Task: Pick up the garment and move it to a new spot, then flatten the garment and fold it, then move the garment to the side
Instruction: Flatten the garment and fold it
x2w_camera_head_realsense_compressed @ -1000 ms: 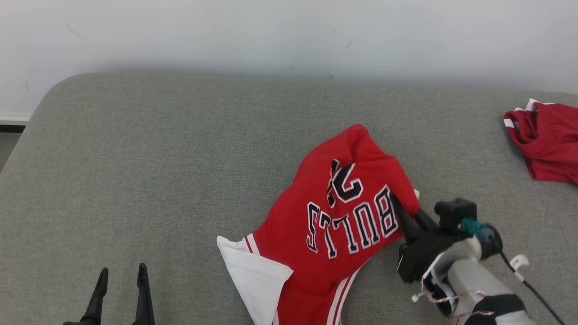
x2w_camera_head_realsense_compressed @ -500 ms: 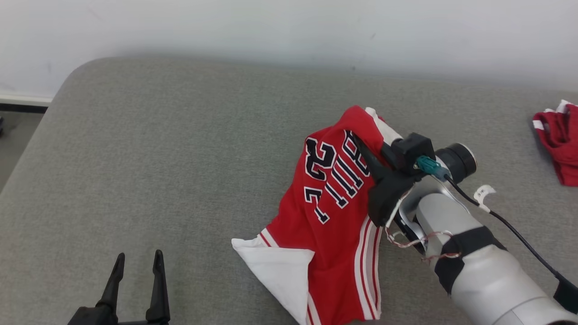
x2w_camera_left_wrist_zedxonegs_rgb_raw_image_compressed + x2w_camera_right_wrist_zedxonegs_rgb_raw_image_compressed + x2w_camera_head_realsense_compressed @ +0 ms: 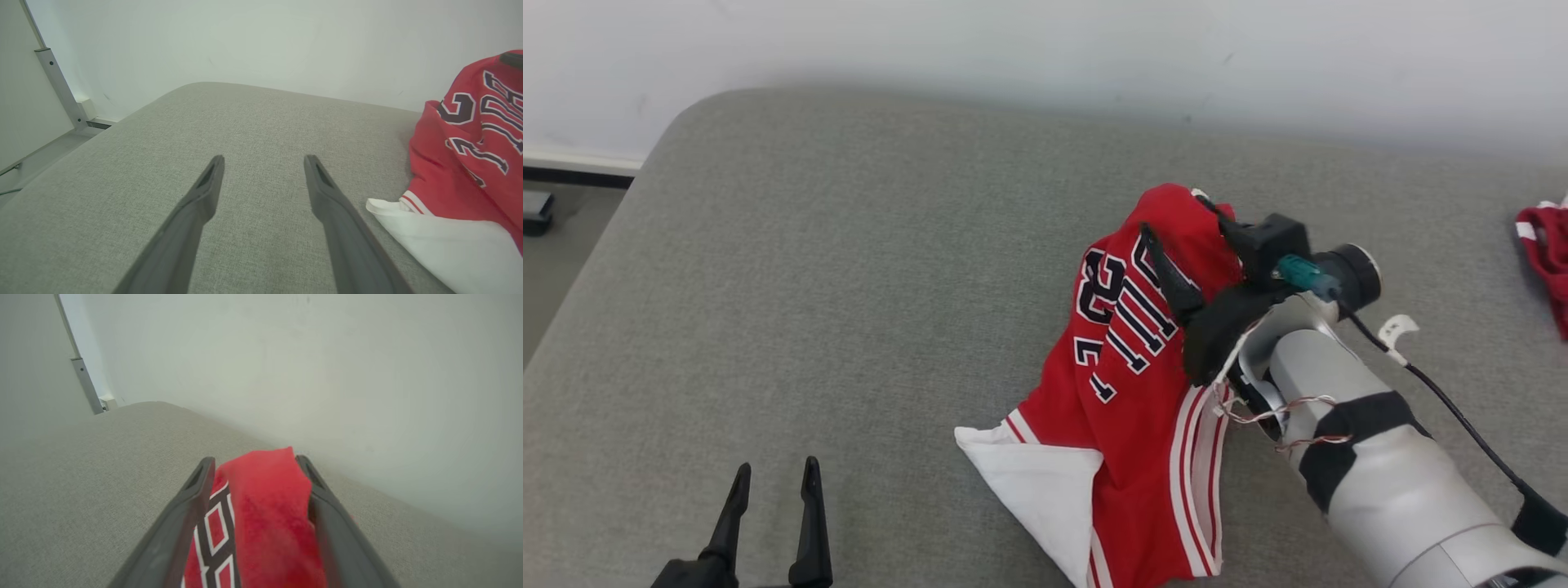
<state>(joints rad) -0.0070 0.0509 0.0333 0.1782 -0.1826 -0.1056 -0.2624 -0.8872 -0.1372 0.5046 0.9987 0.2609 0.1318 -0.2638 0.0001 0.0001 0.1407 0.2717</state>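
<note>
Open around a bunched fold of the red jersey (image 3: 1127,408) between its two dark fingers, the right gripper (image 3: 1176,216) is letting go of the top of the cloth. The right wrist view shows the fingers spread wide, with the thick wad of cloth (image 3: 265,506) loose between them in the right gripper (image 3: 254,460). Below the open fingers the jersey sinks loosely toward the cushion. Its dark, white-edged letters and numbers are creased and turned sideways. The lower part lies on the cushion right of centre, with red-and-white side stripes and a white corner folded outward toward the front. The pale right forearm (image 3: 1388,482) reaches in from the lower right, and a black cable (image 3: 1462,416) runs along it.

The left gripper (image 3: 776,467) sits at the lower left, fingers spread apart with nothing between them, well apart from the jersey. In the left wrist view this gripper (image 3: 264,159) hangs over bare cushion (image 3: 245,114), with the jersey (image 3: 461,163) off to the side.

The cushion is grey woven fabric with a rounded far-left corner. A second red cloth (image 3: 1547,253) lies at its right edge. Behind it stands a plain pale wall (image 3: 1013,41). A strip of grey floor (image 3: 539,294) shows at the left, and a metal rail (image 3: 57,85) runs up by the wall.
</note>
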